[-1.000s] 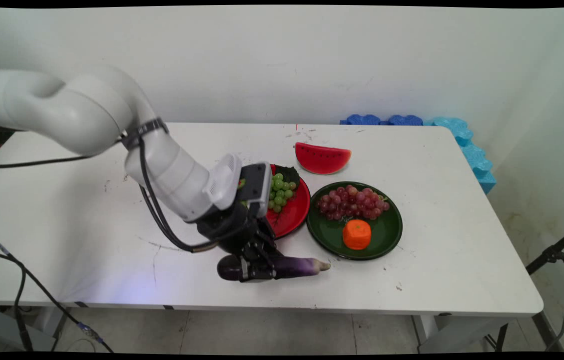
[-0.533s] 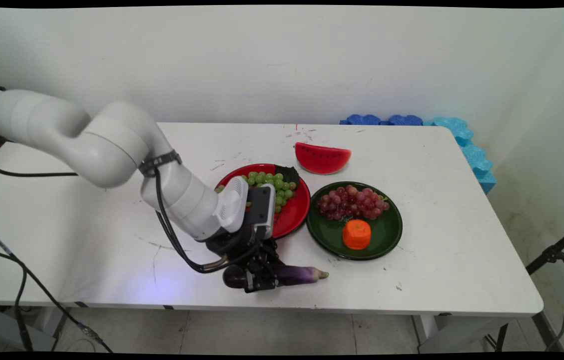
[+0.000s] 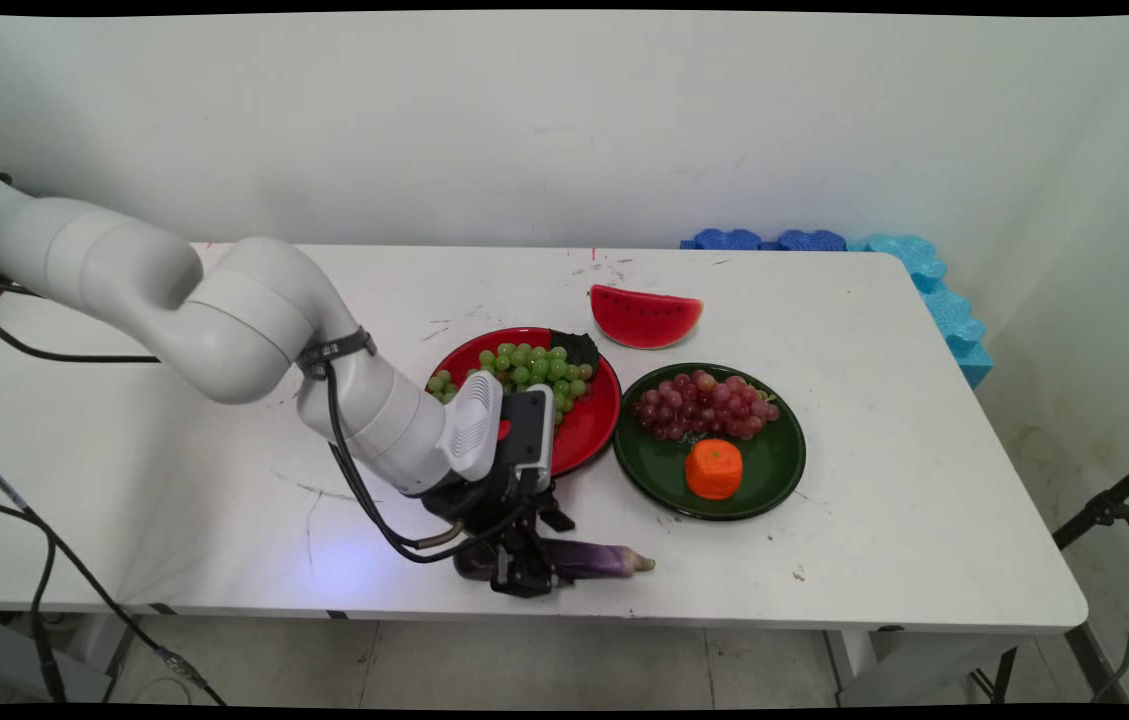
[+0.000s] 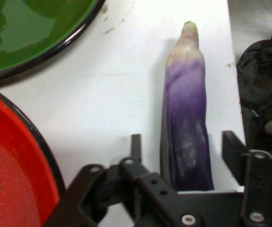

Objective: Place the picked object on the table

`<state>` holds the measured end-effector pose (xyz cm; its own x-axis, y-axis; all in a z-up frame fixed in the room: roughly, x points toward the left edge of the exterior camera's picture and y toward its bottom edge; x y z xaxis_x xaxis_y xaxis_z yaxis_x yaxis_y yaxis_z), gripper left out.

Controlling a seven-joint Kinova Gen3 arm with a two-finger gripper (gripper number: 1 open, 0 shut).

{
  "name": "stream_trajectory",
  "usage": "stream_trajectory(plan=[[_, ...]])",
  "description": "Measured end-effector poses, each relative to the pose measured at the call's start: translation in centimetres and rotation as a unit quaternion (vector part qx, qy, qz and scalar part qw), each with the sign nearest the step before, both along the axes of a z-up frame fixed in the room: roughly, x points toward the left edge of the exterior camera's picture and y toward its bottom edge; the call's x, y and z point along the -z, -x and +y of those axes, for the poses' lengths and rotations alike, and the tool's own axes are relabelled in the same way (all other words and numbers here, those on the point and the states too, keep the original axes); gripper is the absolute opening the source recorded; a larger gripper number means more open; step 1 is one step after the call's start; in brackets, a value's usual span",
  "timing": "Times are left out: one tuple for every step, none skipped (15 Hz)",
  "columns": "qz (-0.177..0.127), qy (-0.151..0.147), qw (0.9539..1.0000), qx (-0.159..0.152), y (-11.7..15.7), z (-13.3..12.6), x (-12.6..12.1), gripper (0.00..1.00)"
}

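Observation:
A long purple eggplant (image 3: 594, 560) lies on the white table near its front edge, its pale tip pointing right. My gripper (image 3: 524, 575) is down over the eggplant's thick end. In the hand view the eggplant (image 4: 185, 118) runs up between the two fingers, with a gap showing on each side, so the gripper (image 4: 183, 144) is open around it. The left finger (image 4: 136, 146) and the right one stand on the table beside it. The eggplant's dark end is hidden under the linkage.
Just behind the gripper is a red plate (image 3: 604, 420) with green grapes (image 3: 524, 365). To its right a dark green plate (image 3: 784, 470) holds red grapes (image 3: 709, 405) and an orange (image 3: 714, 468). A watermelon slice (image 3: 646, 315) lies farther back. Blue foam (image 3: 924, 270) lines the far right corner.
The arm came down with the eggplant. The eggplant now rests on the table and the fingers stand apart from it.

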<state>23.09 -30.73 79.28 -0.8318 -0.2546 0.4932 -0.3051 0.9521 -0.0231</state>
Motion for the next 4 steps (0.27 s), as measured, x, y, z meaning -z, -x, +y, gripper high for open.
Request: stream_trajectory(plan=[[0.002,0.001,1.0000,0.000,0.03,0.00,0.08,1.00],[0.006,0.002,1.0000,-0.002,0.10,-0.06,-0.03,1.00],[0.009,0.004,0.9999,-0.003,0.10,-0.13,-0.27,1.00],[0.014,0.008,0.9999,-0.005,0.07,-0.25,-0.76,1.00]])
